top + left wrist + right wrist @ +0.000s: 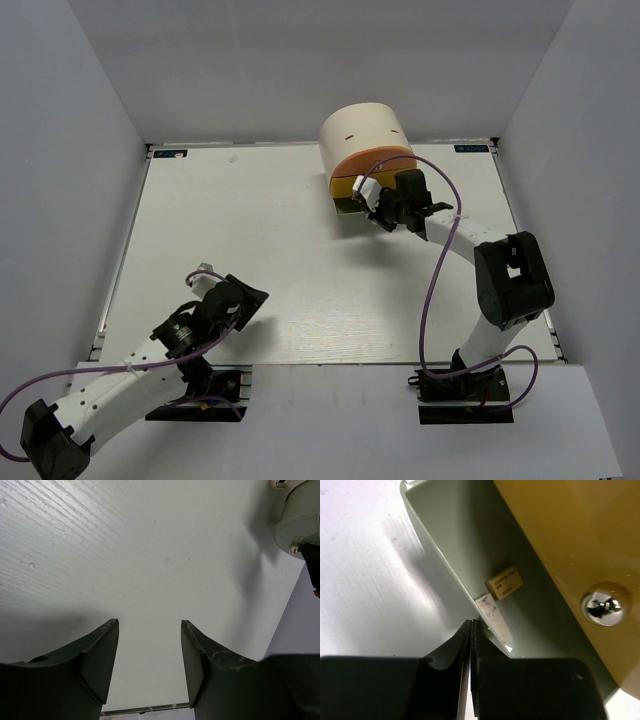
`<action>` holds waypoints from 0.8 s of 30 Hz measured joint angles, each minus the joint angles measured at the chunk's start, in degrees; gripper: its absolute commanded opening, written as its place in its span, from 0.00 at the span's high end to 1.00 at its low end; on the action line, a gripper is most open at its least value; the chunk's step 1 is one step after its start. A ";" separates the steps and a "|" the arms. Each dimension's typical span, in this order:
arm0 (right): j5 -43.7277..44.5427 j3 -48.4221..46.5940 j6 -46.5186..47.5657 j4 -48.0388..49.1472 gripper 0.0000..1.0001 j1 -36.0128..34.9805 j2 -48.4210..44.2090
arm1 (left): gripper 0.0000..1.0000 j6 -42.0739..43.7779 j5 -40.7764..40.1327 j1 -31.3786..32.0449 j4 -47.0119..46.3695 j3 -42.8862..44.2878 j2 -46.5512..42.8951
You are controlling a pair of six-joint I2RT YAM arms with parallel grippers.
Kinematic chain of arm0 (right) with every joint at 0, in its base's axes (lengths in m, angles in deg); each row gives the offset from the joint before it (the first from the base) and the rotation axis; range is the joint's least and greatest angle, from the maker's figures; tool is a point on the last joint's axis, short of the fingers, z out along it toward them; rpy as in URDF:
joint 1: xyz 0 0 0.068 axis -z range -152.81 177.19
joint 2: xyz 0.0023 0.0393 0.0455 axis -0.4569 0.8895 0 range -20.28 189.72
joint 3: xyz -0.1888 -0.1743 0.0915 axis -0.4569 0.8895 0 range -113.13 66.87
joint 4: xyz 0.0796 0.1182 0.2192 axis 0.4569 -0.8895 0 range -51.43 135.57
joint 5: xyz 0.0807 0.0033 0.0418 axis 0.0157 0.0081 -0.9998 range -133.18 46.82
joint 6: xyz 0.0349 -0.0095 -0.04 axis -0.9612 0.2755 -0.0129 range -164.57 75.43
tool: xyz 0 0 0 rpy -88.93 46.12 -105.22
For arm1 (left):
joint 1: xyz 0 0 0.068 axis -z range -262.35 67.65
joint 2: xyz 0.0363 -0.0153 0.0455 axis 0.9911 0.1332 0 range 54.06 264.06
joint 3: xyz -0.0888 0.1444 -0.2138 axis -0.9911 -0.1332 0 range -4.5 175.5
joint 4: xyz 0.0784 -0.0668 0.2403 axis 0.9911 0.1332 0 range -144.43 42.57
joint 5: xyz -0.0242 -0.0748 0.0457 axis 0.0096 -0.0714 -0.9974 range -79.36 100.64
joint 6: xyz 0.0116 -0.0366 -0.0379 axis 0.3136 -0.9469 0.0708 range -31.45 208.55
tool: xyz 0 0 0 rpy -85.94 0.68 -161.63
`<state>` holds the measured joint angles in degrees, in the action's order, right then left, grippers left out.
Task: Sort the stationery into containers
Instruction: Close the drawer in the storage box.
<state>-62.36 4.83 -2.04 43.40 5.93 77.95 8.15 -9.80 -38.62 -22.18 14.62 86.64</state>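
Pincers differed: our right pincer (471,626) was pressed shut on nothing, its tips just beside the outer wall of the open drawer (470,530) at 1 o'clock on the table (270,230), where a tan eraser (504,582) and a pale eraser (492,615) lay; our left pincer (150,625) hung wide at 7 o'clock. We judged that an off-centre push could skew the drawer or slide the whole desk unit (362,128).

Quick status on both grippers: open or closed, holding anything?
Left gripper: open, holding nothing.
Right gripper: closed, nothing visibly held, tips beside the wall of the open drawer.
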 measured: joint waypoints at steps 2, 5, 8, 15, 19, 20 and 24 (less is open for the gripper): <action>0.87 0.52 0.13 1.81 0.92 -0.04 0.00 | 0.37 0.00 0.00 0.00 -0.13 0.00 0.00; 1.53 1.40 0.31 4.61 0.92 -0.13 0.00 | 0.37 0.00 0.00 0.00 -0.22 0.00 0.00; 1.68 1.97 0.72 6.69 0.90 -0.22 0.04 | 0.37 0.00 0.00 0.00 -0.22 0.00 0.04; 1.92 1.97 2.23 11.17 0.87 -0.68 0.50 | 0.37 0.00 0.00 0.00 -0.39 0.00 0.59; 1.92 2.84 4.13 14.19 0.84 -0.92 0.85 | 0.37 0.00 0.11 0.00 -0.42 0.00 0.61; 1.92 3.06 4.63 14.60 0.84 -0.96 0.94 | 0.37 0.00 0.11 0.00 -0.37 0.00 0.61; 1.92 3.74 6.47 16.70 0.81 -1.07 2.10 | 0.37 0.00 0.13 0.00 -0.37 0.00 0.66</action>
<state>-60.43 8.57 4.43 60.10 4.86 80.05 8.15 -9.67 -38.62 -22.55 14.62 87.30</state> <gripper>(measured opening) 0.177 0.626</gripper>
